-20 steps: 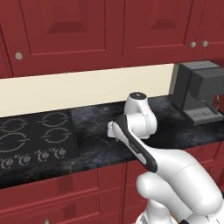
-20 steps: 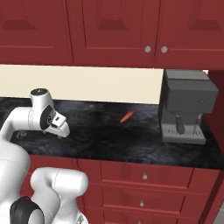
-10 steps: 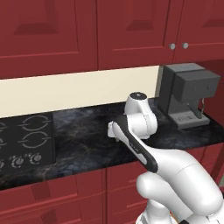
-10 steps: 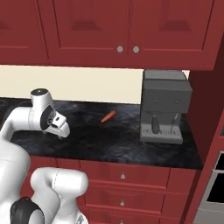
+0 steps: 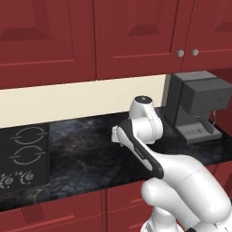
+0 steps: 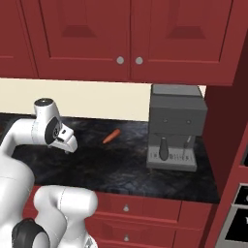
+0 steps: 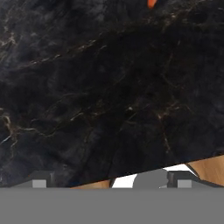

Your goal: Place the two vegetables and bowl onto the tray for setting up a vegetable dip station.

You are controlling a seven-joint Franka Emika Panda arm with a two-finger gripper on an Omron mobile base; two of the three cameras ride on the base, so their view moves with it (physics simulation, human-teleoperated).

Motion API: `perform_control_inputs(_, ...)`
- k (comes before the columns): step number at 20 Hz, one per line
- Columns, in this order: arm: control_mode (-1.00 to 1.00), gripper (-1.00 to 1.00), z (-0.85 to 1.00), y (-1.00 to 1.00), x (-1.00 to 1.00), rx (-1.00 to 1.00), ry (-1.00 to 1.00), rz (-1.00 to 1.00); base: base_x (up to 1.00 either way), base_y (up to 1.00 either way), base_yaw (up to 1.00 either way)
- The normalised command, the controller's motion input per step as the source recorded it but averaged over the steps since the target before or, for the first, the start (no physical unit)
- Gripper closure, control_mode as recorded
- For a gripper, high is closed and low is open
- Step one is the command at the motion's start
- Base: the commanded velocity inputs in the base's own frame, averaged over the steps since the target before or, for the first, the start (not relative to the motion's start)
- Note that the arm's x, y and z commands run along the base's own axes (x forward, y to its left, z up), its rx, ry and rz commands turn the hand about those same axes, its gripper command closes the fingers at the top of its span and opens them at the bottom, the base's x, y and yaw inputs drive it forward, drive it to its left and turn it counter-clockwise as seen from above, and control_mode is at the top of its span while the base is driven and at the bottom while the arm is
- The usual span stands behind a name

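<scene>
The base has driven right along the counter (image 6: pixel 121 169); the carrot (image 6: pixel 111 136) now lies nearer, beside the coffee machine (image 6: pixel 175 127). Gripper (image 7: pixel 109 183) fingers stand apart, empty; pickup approach is pending.

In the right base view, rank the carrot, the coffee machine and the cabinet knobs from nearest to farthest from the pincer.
1. Carrot, on the counter just right of the pincer.
2. Coffee machine, further right on the counter.
3. Cabinet knobs, up on the doors.
</scene>
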Motion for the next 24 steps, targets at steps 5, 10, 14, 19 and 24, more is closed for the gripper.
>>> perform_control_inputs(5,1.0,-1.0,0.0,0.0,0.0,0.0,0.0,0.0,0.28,-0.23,0.02)
perform_control_inputs(10,1.0,-1.0,0.0,0.0,0.0,0.0,0.0,0.0,0.01,-0.04,0.0)
perform_control_inputs(14,1.0,-1.0,0.0,0.0,0.0,0.0,0.0,0.0,0.0,0.0,0.0)
perform_control_inputs(19,1.0,-1.0,0.0,0.0,0.0,0.0,0.0,0.0,0.0,0.0,0.0)
perform_control_inputs(24,-1.0,-1.0,0.0,0.0,0.07,0.0,0.02,0.0,0.0,0.0,0.0)
